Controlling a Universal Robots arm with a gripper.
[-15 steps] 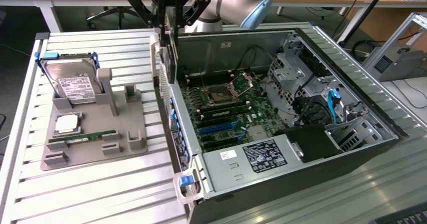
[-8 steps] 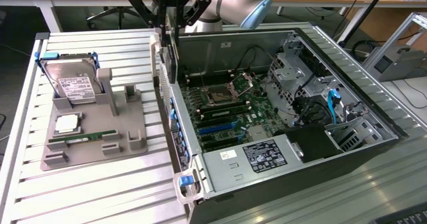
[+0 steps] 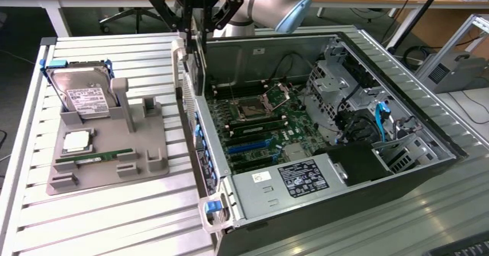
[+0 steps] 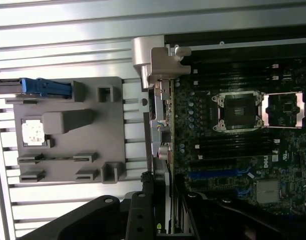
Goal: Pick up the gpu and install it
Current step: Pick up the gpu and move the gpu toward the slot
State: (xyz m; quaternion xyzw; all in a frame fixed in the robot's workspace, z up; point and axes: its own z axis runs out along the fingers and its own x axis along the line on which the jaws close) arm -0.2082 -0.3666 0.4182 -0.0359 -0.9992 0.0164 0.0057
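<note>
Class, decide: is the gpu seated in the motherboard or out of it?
Out: the gpu hangs upright in the gripper at the case edge.

The gpu (image 4: 164,200) is gripped edge-on between the fingers of the gripper (image 4: 165,222), at the case (image 4: 243,42) edge, between the gray holder (image 4: 107,125) and the motherboard (image 4: 233,150).

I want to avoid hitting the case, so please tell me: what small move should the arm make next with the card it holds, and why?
Probably shift the gpu sideways, further over the motherboard, before lowering it. The gripper holds the card hanging over the case wall at the exterior view's left, while the blue slot lies further inside and not under the card.
</note>
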